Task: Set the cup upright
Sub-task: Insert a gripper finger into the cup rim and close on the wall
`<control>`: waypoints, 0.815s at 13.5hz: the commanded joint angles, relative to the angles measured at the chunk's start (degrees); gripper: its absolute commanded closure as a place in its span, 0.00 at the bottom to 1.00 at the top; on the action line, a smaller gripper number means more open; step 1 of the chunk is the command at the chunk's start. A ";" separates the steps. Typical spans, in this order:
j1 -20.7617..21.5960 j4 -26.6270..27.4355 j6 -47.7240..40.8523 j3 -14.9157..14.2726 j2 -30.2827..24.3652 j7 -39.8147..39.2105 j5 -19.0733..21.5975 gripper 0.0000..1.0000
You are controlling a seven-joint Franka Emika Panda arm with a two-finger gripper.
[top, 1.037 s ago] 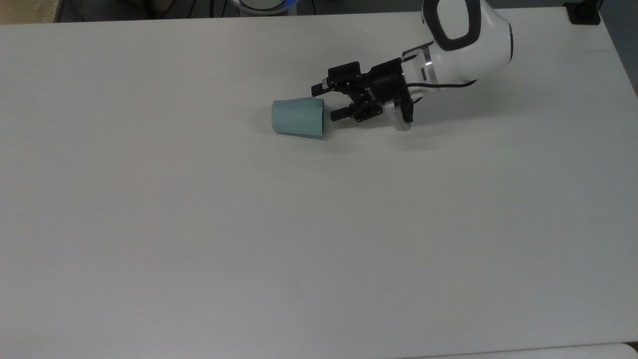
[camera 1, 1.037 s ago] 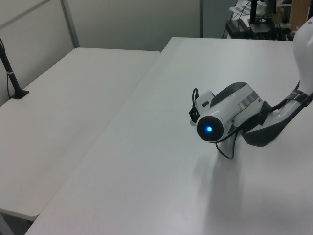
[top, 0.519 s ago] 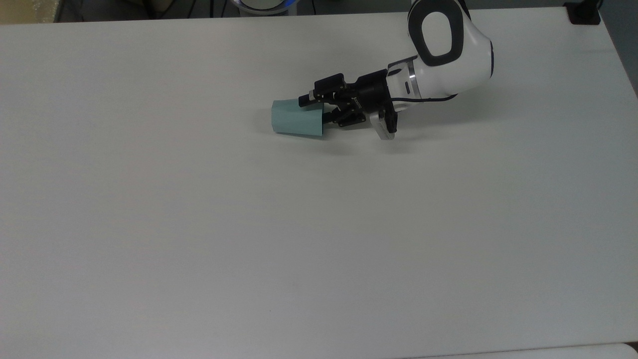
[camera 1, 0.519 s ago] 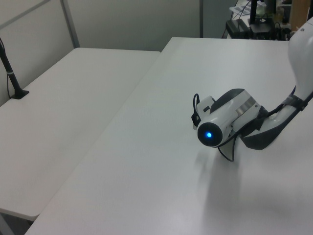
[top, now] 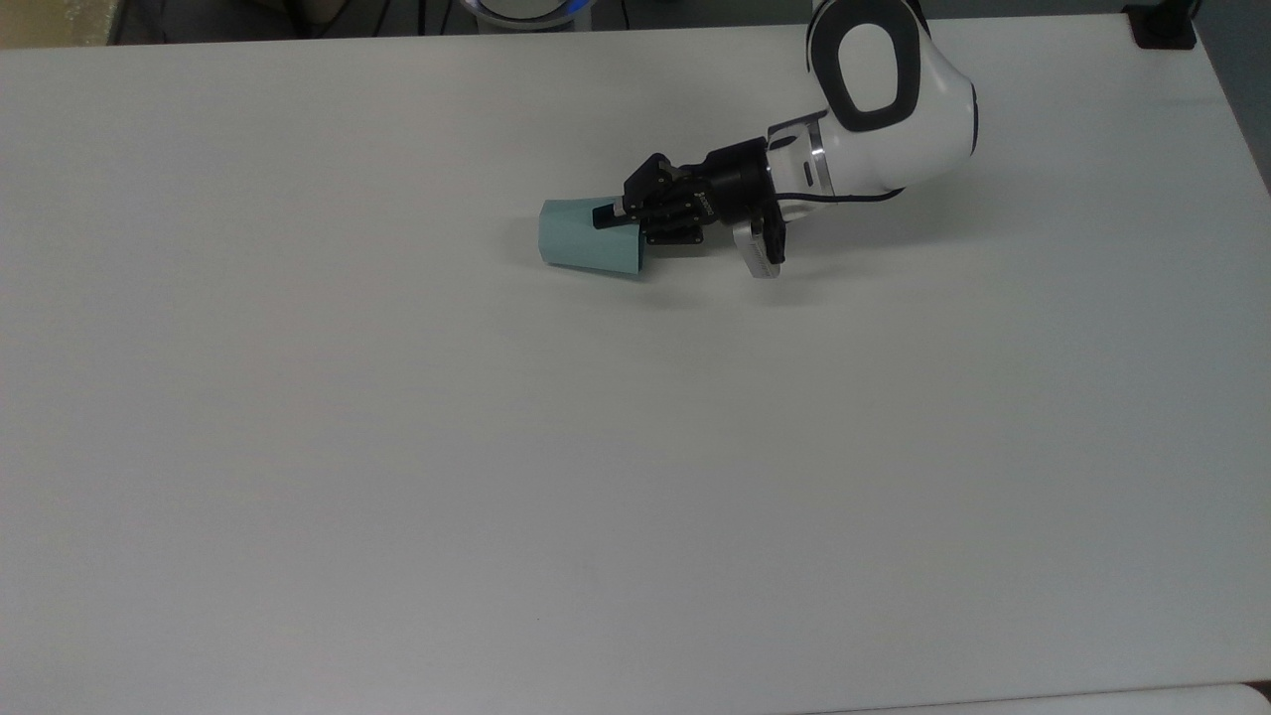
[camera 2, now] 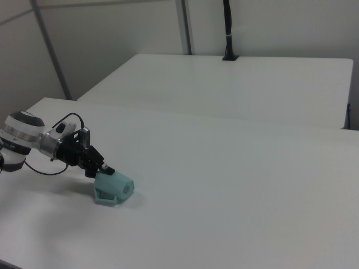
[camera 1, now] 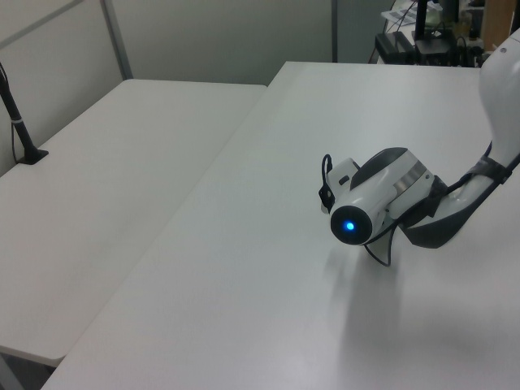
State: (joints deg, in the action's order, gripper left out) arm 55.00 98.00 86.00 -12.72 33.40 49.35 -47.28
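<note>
The pale teal cup (top: 586, 238) lies on its side on the white table (top: 596, 477), with its narrow base toward the top view's left and its rim toward the arm. My gripper (top: 608, 216) reaches in from the top view's right and is shut on the cup's rim wall at the upper side. In the right view the cup (camera 2: 114, 189) rests low on the table with its small handle facing the camera, and the gripper (camera 2: 104, 170) pinches its top edge. The arm's wrist (camera 1: 357, 215) hides the cup in the left view.
A second white table (camera 2: 224, 78) stands beyond the work table, with a black post (camera 2: 227, 28) at its far edge. A black clamp (top: 1162, 25) sits at the top view's upper right corner. Wide bare tabletop spreads in front of the cup.
The gripper moved toward the top view's left onto the cup's rim, then went from open to shut on the rim wall. The cup turned slightly.
</note>
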 commanded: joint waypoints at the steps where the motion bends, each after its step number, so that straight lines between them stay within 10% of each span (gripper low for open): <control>1: 0.11 3.86 3.21 -0.11 -0.71 1.63 0.17 1.00; 11: -5.07 0.70 3.39 -0.90 -15.02 -8.66 6.93 1.00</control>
State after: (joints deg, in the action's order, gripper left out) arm 50.98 97.63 87.62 -12.94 23.23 42.49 -42.83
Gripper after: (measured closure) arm 0.956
